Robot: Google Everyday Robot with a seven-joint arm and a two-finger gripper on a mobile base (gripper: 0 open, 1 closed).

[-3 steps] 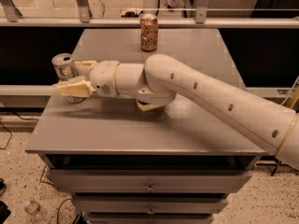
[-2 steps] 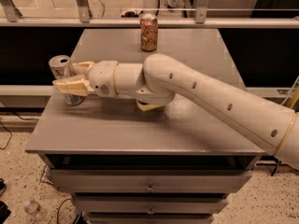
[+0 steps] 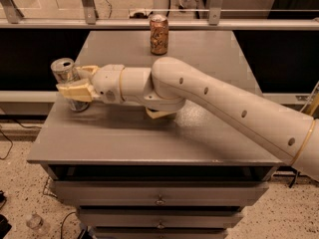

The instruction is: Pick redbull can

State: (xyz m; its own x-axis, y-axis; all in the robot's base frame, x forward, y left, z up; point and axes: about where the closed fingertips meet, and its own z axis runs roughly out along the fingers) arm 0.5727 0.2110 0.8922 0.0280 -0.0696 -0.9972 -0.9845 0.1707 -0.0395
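I see the tool (image 3: pixel 71 80) gripping the redbull can (image 3: pixel 64 69), one finger across its front and the other behind; the can stands upright at the worktop's (image 3: pixel 149 138) left edge, well apart from the brown can (image 3: pixel 159 34) at the back

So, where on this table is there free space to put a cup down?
The table is bare along its front edge, in front of the arm, and at the back on both sides of the brown-gold can. It is crowded at the left edge, where the gripper is at the redbull can, and in the middle under the arm.
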